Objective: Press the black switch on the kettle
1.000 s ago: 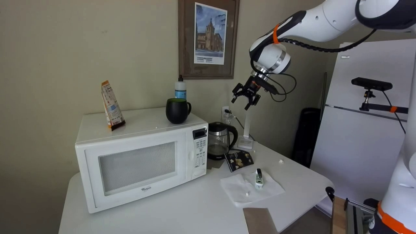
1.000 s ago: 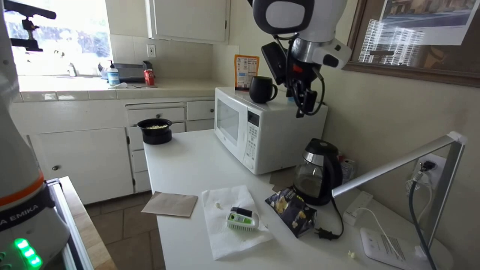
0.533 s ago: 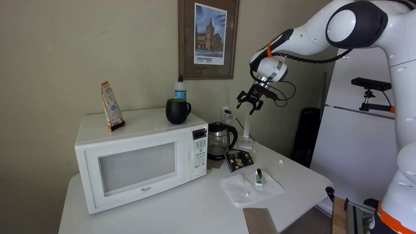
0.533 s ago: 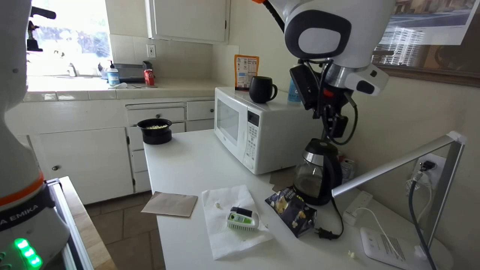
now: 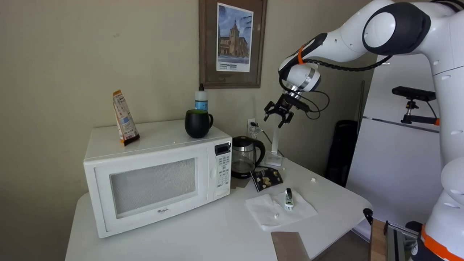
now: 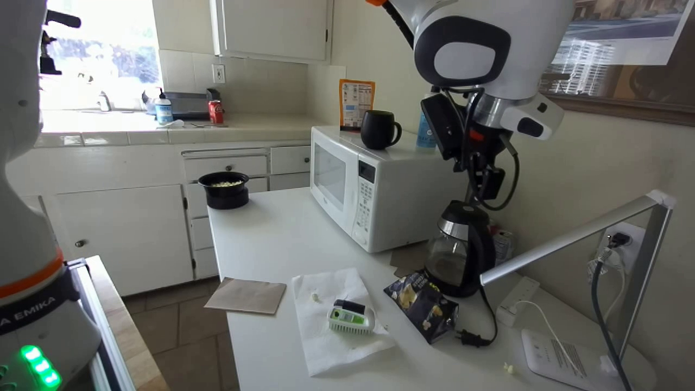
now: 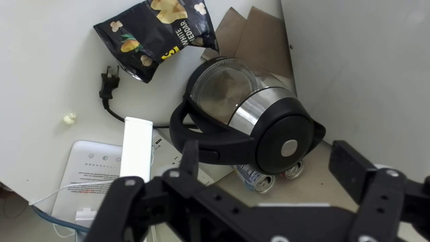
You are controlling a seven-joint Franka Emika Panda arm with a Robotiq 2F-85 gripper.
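Note:
The kettle has a glass body, a silver band and a black handle and lid. It stands upright on the table beside the microwave, in an exterior view (image 5: 243,159), in an exterior view (image 6: 449,255) and in the wrist view (image 7: 250,117). A black oblong switch (image 7: 209,155) lies on top of its handle (image 7: 231,146), partly hidden by a finger. The lid has a round silver button (image 7: 289,148). My gripper (image 5: 273,122) is open and empty above the kettle, apart from it. In the wrist view the handle and lid appear between the fingertips (image 7: 265,153).
The white microwave (image 6: 412,201) bears a black mug (image 6: 378,130), a bottle and a snack bag. A lamp arm (image 6: 575,236) rises near the kettle. A black popcorn bag (image 7: 161,37), a loose plug (image 7: 109,82) and cans (image 7: 263,183) lie around it. The wall stands behind.
My gripper has moved down and away from the microwave to above the kettle, mostly in the earlier half second. Since then it is almost still. The kettle has not moved.

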